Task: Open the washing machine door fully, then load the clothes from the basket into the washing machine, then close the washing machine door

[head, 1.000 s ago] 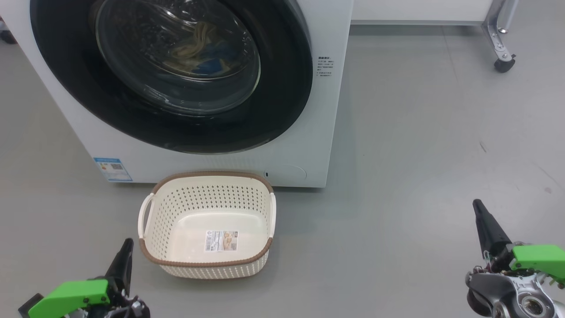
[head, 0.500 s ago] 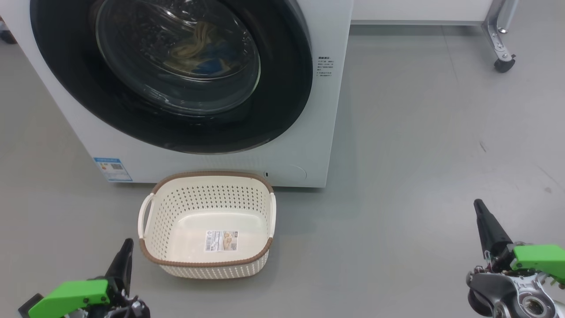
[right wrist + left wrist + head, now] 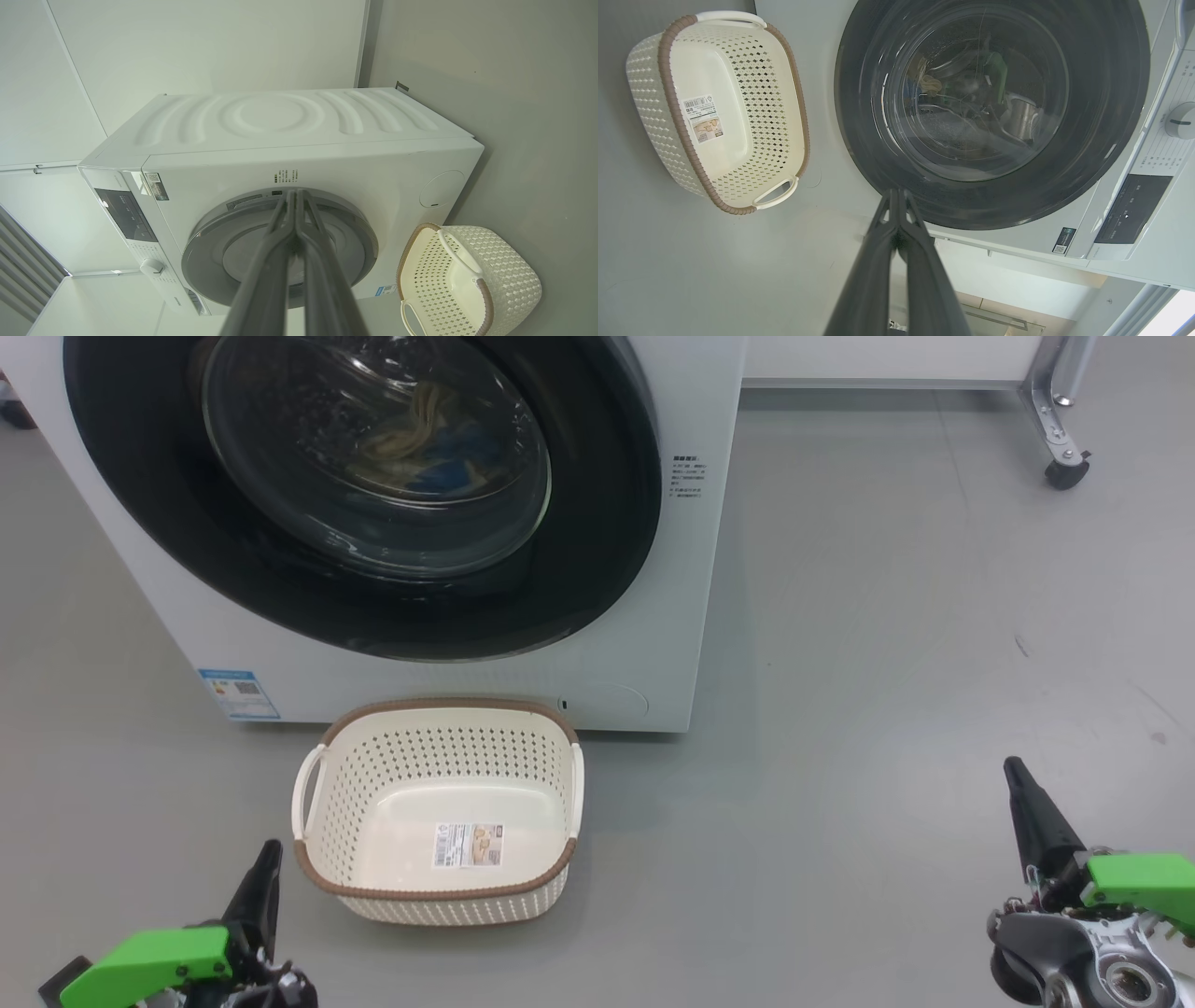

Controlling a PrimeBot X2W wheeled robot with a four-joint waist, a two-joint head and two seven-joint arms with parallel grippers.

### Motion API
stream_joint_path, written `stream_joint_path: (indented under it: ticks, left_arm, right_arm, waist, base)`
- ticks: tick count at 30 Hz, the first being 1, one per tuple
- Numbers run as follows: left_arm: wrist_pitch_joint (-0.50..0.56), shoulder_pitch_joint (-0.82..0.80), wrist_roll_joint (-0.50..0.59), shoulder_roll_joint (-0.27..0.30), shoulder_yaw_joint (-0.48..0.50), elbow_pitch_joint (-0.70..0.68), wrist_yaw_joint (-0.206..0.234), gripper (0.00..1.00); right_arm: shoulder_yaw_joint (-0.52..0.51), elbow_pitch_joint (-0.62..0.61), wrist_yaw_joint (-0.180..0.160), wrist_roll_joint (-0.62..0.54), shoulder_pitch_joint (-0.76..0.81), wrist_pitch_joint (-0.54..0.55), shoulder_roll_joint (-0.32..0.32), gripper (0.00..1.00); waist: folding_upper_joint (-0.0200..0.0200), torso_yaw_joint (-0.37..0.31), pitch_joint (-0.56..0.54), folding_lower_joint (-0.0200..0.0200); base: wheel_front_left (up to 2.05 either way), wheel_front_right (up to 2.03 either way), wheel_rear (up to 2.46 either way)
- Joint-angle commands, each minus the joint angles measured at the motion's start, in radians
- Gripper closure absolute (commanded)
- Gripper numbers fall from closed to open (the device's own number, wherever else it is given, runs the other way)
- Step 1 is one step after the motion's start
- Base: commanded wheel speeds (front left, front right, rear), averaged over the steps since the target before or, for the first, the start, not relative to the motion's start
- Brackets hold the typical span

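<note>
— Why both claws parked low and idle?
— Probably because nothing is left to do. Look at the washing machine door (image 3: 607,523): shut flush on the washing machine (image 3: 695,616). Then the basket (image 3: 434,707), set on the floor (image 3: 840,663) just in front, bare down to its label (image 3: 470,845). Left claw (image 3: 268,863) pinched closed on nothing, just beside the basket's near corner; right claw (image 3: 1018,784) likewise closed and empty, well apart to the right.
— And the clothes (image 3: 420,434)?
— Inside, behind the glass (image 3: 373,523): a cream-yellow and blue heap.
— Anything hard to make out?
— Plenty. Blurred by reflections, so impossible to count. Top of the door cut off in the head view; no way to confirm the latch.
</note>
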Motion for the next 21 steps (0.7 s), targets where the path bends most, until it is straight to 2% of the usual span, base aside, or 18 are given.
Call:
stream_joint_path:
  ticks: [1, 21]
  left_arm:
    - [0.007, -0.026, -0.004, 0.01, 0.037, -0.037, -0.007, 1.0]
    - [0.007, -0.026, -0.004, 0.01, 0.037, -0.037, -0.007, 1.0]
  right_arm:
    - [0.014, -0.028, -0.003, -0.006, -0.055, 0.009, -0.01, 1.0]
    - [0.01, -0.028, -0.003, -0.01, -0.055, 0.013, -0.006, 1.0]
  waist:
    - [0.0, 0.0, 0.0, 0.0]
    - [0.0, 0.0, 0.0, 0.0]
  base:
    - [0.0, 0.0, 0.0]
    - [0.0, 0.0, 0.0]
